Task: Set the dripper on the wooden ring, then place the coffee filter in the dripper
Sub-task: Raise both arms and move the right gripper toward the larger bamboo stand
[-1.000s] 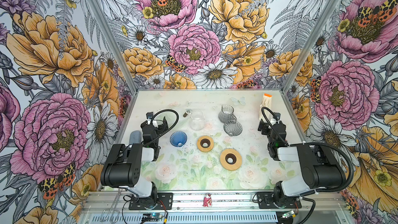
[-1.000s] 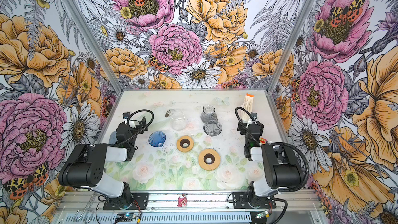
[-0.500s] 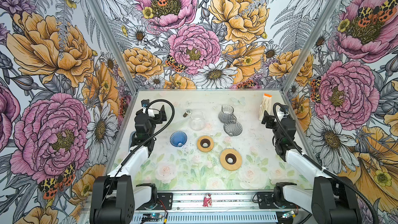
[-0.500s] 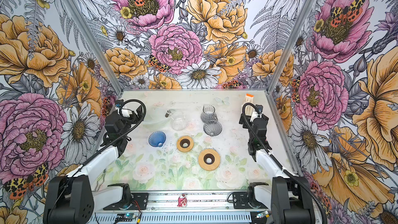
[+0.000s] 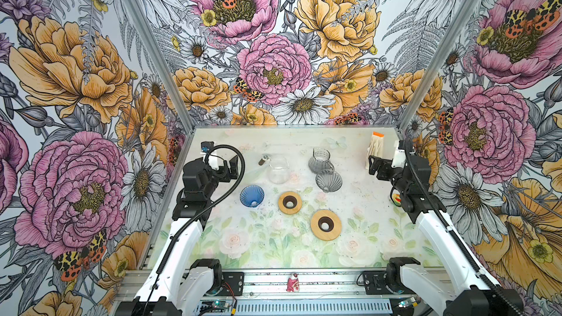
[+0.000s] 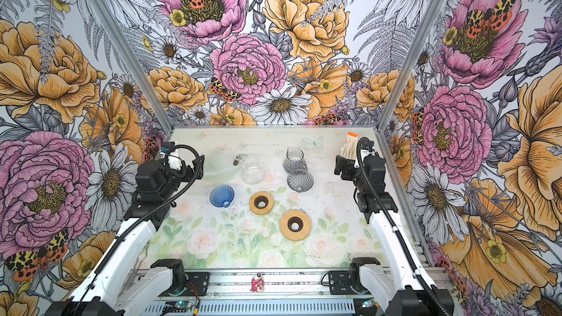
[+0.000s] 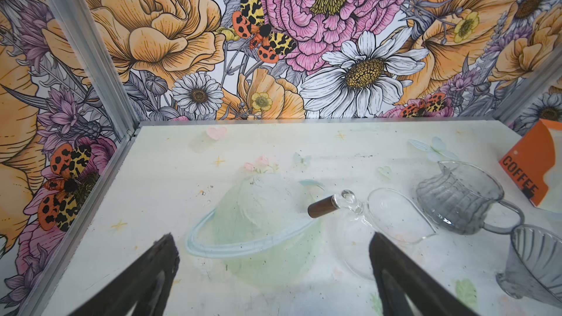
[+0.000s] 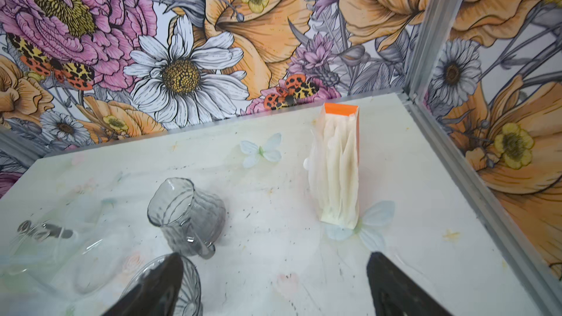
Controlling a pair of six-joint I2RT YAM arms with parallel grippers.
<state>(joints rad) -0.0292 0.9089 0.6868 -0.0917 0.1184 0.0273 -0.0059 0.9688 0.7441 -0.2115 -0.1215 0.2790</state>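
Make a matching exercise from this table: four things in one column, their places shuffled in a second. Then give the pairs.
Things
1. blue dripper
2. grey dripper
3. filter pack
4. larger wooden ring

Places
A. nearest the front edge
B. upright in the far right corner
C. just in front of the grey pitcher
D. left of the smaller wooden ring

Pairs: 1-D, 2-C, 3-B, 4-A
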